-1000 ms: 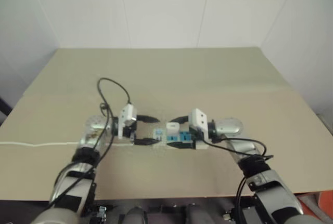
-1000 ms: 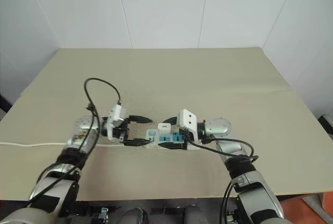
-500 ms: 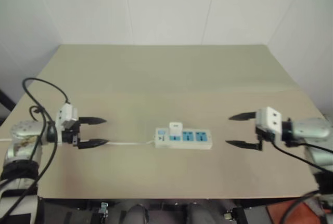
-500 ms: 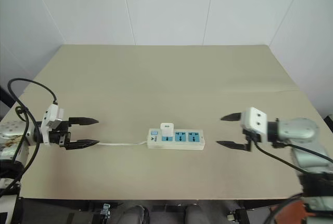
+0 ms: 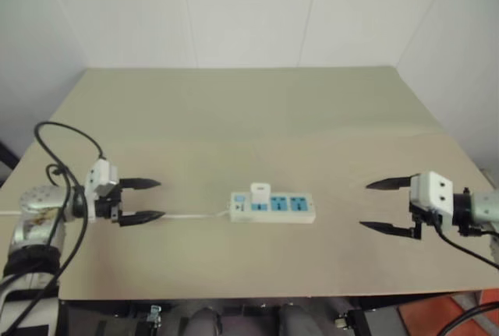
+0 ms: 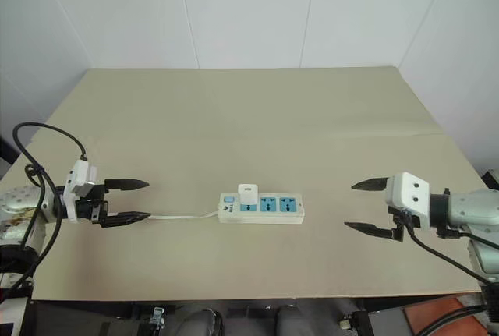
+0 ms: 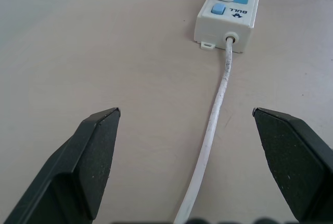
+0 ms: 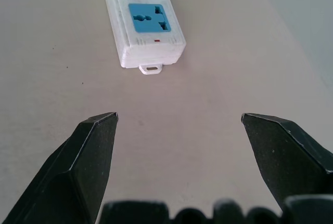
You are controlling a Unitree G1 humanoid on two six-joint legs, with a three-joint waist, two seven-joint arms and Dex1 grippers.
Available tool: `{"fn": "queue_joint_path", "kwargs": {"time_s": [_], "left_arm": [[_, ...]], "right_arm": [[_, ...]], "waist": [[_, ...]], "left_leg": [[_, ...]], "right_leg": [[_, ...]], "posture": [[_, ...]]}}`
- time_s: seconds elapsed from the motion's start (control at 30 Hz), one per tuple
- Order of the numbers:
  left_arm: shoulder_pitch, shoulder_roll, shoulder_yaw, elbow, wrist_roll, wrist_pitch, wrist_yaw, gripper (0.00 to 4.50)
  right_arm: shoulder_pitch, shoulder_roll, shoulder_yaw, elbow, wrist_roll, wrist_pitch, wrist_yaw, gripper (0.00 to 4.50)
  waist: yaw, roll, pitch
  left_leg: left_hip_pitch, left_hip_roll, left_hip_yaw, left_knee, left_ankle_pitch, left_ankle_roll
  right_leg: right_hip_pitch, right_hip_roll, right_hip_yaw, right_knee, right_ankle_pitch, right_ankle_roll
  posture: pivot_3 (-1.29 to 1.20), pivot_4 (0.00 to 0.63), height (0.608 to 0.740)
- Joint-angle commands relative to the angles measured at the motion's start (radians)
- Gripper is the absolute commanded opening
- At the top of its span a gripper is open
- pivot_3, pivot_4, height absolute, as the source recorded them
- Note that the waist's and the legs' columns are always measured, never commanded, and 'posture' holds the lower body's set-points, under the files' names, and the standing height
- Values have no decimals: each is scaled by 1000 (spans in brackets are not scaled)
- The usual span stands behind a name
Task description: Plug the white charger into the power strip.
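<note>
White charger [image 6: 248, 194] stands seated in the leftmost socket of the power strip [image 6: 261, 207], centre frame on the bench [image 6: 234, 118]; its prongs are hidden. Left gripper [image 6: 129, 199] at left edge and right gripper [image 6: 366, 207] at right edge: fingers spread, empty. The strip's cable [image 6: 183, 215] is cut off behind the left fingers.

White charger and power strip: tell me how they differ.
The white charger is a small upright block; the power strip is a long bar lying flat. The charger's body is plain white; the strip has blue socket faces and a thin cable. Both are white, joined at the socket nearest the cable.
</note>
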Motion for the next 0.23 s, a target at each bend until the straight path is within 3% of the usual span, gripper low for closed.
{"fn": "queue_joint_path", "kwargs": {"time_s": [0.03, 0.23], "left_arm": [[-35, -2, 3, 17, 2, -19, -4, 4440], [-57, -8, -1, 49, 11, -33, -18, 4440]], "right_arm": [[19, -27, -56, -42, 21, -5, -15, 4500], [63, -28, -78, -62, 19, -7, -28, 4500]], "waist": [[0, 0, 0], [1, 0, 0]], "left_leg": [[0, 0, 0, 0, 0, 0], [0, 0, 0, 0, 0, 0]], "right_leg": [[0, 0, 0, 0, 0, 0], [0, 0, 0, 0, 0, 0]], "posture": [[0, 150, 740], [0, 150, 740]]}}
